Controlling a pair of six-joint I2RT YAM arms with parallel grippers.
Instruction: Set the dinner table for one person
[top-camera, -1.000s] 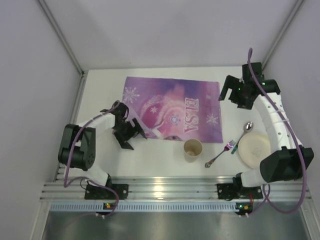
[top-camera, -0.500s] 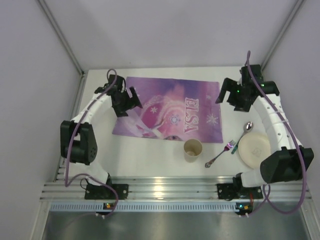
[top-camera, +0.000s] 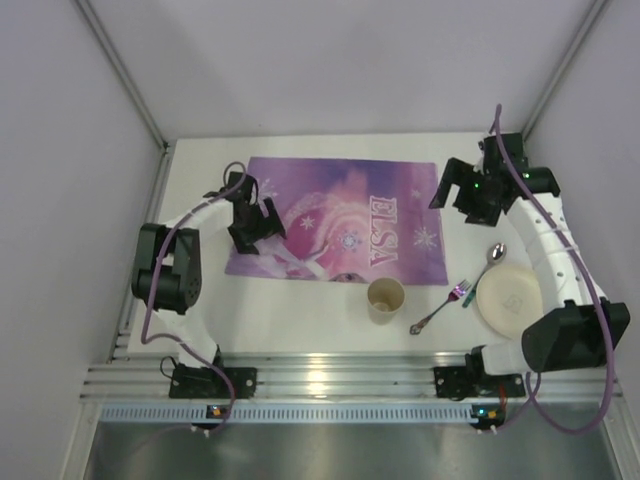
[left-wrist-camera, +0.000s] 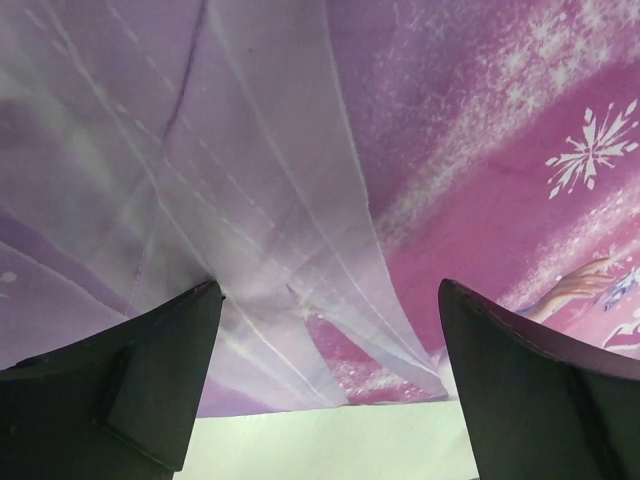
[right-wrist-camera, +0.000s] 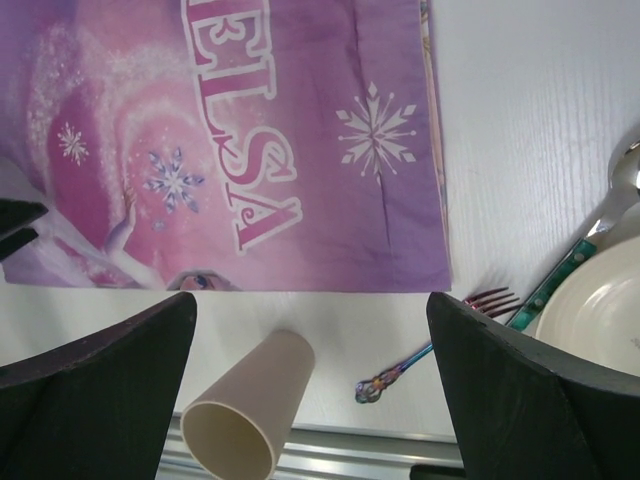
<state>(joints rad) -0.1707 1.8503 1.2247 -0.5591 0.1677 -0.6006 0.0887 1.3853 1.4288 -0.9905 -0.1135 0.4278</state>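
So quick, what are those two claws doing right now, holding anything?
Left gripper: open, holding nothing.
Right gripper: open, holding nothing.

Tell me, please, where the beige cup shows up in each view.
Top external: cup at lower centre, just off the near edge of the placemat.
Left wrist: not in view.
Right wrist: cup at bottom, left of centre.
Shared landmark: the purple ELSA placemat, in all three.
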